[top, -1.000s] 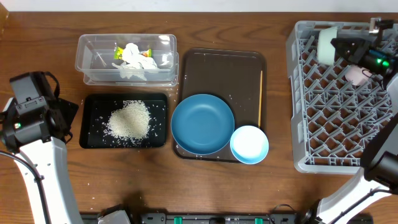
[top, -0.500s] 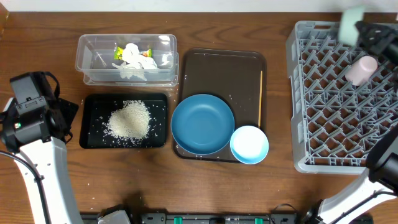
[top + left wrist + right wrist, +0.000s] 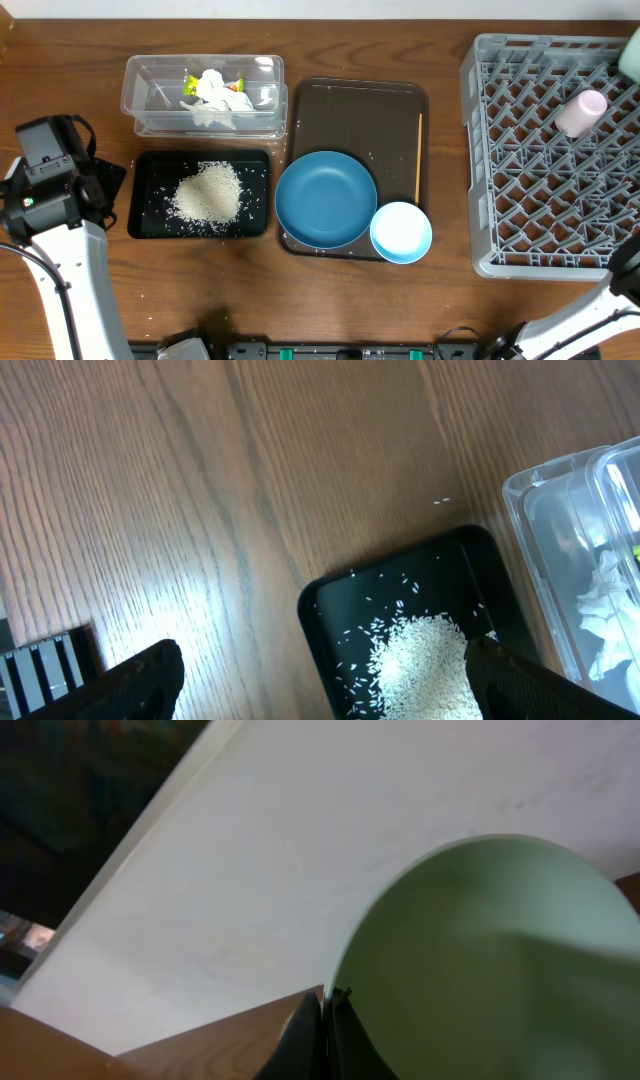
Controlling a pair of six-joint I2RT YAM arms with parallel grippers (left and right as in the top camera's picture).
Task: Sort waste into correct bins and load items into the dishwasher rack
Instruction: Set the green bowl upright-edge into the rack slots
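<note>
A wooden table is seen from above. At its right end a grey rack is set. A brown tray is placed at the middle. To the left of it, a clear tub is set at the far side and a black tray just in front of it.

A blue plate is laid on the brown tray's near left part. A mint bowl is pinched at its rim between the closed fingers of the right gripper; from above it is seen at the rack's far right corner, cut by the frame edge. A blue bowl is set at the brown tray's near right corner, just beside the plate. A pink cup is laid tilted in the rack's far right part. Chopsticks are laid along the brown tray's right side.

Rice is heaped in the black tray, with loose grains scattered round it. Tissue and a wrapper are contained in the tub.

The left gripper is held over the table to the left of the black tray, its fingers spread wide with nothing between them.
</note>
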